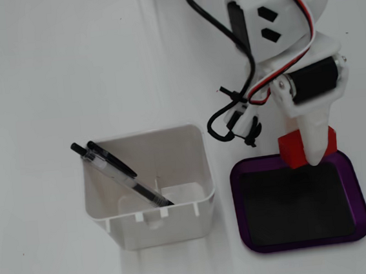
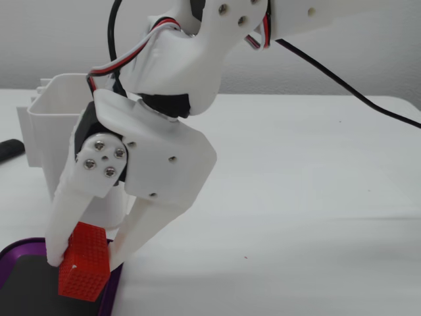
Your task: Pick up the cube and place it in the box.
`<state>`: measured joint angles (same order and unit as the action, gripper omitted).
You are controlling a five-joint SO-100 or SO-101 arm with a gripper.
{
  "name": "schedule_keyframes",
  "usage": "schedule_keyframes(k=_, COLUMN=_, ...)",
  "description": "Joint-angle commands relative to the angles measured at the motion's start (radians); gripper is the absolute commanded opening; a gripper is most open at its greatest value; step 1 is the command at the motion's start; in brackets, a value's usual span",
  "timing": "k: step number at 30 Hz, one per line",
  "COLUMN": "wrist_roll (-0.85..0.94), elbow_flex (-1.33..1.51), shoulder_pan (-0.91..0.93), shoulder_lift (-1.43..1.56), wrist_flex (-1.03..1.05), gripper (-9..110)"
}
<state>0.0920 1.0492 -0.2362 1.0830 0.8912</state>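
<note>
White tabletop; the gripper [image 2: 85,253] pinches the cube [image 2: 84,261] over the box [image 1: 354,179] rim nearest the arm's base. Placing step: next, move inward and release.

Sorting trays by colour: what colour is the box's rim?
Purple, around a black inside; the box shows best in the fixed view from above.

No text, label, brand, number or sign can be read in either fixed view. The white arm shell [image 2: 172,153] shows only screw heads, the pens [image 1: 118,172] in the white bin [image 1: 150,185] show no legible print, and the cube [image 2: 83,261] bears only its ribbed texture. The purple tray [image 1: 299,200] is unmarked.
</note>
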Motion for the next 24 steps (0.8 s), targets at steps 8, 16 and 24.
schedule_keyframes(k=8, wrist_roll=0.005, elbow_flex=-0.048, shoulder_pan=0.000, shoulder_lift=0.031, wrist_flex=0.006, gripper=9)
schedule_keyframes(k=16, wrist_roll=0.006, elbow_flex=-0.049, shoulder_pan=0.000, shoulder_lift=0.031, wrist_flex=0.041, gripper=11)
schedule_keyframes(k=24, wrist_roll=0.002, elbow_flex=-0.132, shoulder_pan=-0.012, shoulder_lift=0.126, wrist_flex=0.216, gripper=11)
